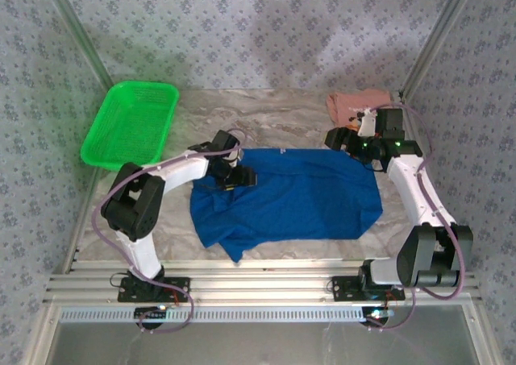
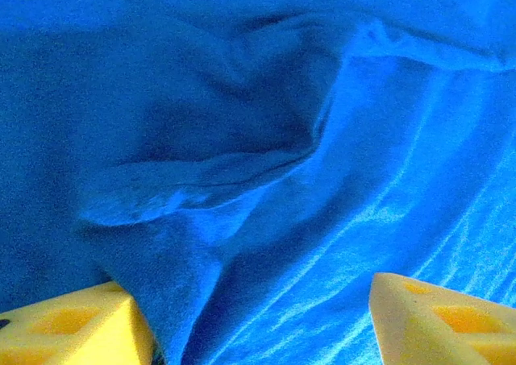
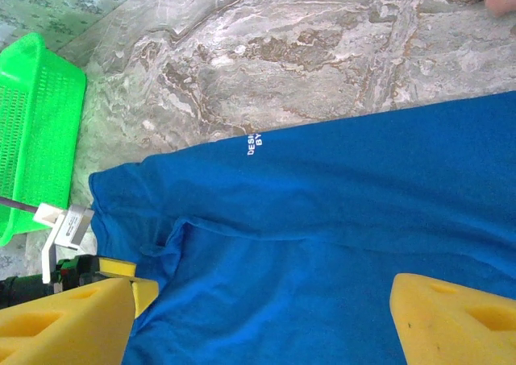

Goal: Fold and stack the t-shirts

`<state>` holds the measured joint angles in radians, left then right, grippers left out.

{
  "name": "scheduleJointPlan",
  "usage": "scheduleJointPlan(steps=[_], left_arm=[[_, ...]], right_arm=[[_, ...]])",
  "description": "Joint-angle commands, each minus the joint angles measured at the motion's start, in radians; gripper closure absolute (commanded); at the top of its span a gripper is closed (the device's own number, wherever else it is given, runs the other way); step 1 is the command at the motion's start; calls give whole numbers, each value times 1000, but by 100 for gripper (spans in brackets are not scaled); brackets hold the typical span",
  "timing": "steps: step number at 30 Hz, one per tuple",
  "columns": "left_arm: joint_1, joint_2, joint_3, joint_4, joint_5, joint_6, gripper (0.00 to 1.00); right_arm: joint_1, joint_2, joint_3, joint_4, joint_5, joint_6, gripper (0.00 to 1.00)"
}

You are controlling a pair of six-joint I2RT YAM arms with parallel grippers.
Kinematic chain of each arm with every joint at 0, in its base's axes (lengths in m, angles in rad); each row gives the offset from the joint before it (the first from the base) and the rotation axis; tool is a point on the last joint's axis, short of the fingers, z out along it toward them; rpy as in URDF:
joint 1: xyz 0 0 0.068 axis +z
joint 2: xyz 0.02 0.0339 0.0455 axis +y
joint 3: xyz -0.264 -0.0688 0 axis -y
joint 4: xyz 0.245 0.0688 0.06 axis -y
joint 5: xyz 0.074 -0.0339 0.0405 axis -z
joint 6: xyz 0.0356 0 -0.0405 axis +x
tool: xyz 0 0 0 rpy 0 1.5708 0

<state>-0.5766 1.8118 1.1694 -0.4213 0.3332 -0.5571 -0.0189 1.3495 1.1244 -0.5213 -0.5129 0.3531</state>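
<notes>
The royal-blue t-shirt [image 1: 298, 196] lies spread and wrinkled across the middle of the table, small white lettering [image 3: 255, 143] near its far edge. The salmon-pink t-shirt [image 1: 355, 103] sits folded at the back right corner. My left gripper [image 1: 238, 177] hovers low over the blue shirt's left part. Its yellow fingers [image 2: 72, 329] stand wide apart over creased blue cloth [image 2: 242, 163], so it is open. My right gripper [image 1: 352, 143] is over the shirt's far right corner, open, with blue cloth [image 3: 322, 244] beneath its fingers [image 3: 451, 321].
A green mesh basket [image 1: 129, 123] stands at the back left, also in the right wrist view [image 3: 36, 131]. Marble tabletop [image 1: 266, 115] shows behind the blue shirt. Patterned walls and metal posts enclose the table. An aluminium rail [image 1: 258, 288] runs along the near edge.
</notes>
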Motion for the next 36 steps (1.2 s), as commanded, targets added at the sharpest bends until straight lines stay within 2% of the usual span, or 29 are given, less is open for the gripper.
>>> scheduleJointPlan(steps=[1,12,14,16,18,21,23,26,29,32,36], left_arm=[[-53,-37,4,10,47,63,32],[-205,-214,-147,74,13,248,26],[-210,-268,-174,108,7,245,24],[-207,-324,-203,138,-60,217,22],[-165,-341,-207,122,-143,155,20],[-91,-317,-179,77,-220,66,22],[-67,-282,-151,77,-225,46,21],[-65,-176,-73,66,-215,55,22],[-69,-103,-40,145,-163,34,23],[-98,-37,26,141,-150,40,23],[-134,11,53,148,-80,24,24]], right_arm=[[-15,-11,3,-27,-13,-14,15],[-27,-15,-8,-17,-15,-6,15],[-27,-15,-9,-10,-11,-1,15],[-28,-13,-9,-8,-9,3,15],[-26,-14,-12,-5,-13,7,15],[-24,-16,-9,-2,-15,8,15],[-23,-16,-9,-5,-14,7,15],[-22,-18,-11,-4,-17,7,15],[-21,-18,-15,-7,-21,6,15],[-21,-24,-15,-17,-21,-5,15],[-28,-31,-15,-37,-26,-17,15]])
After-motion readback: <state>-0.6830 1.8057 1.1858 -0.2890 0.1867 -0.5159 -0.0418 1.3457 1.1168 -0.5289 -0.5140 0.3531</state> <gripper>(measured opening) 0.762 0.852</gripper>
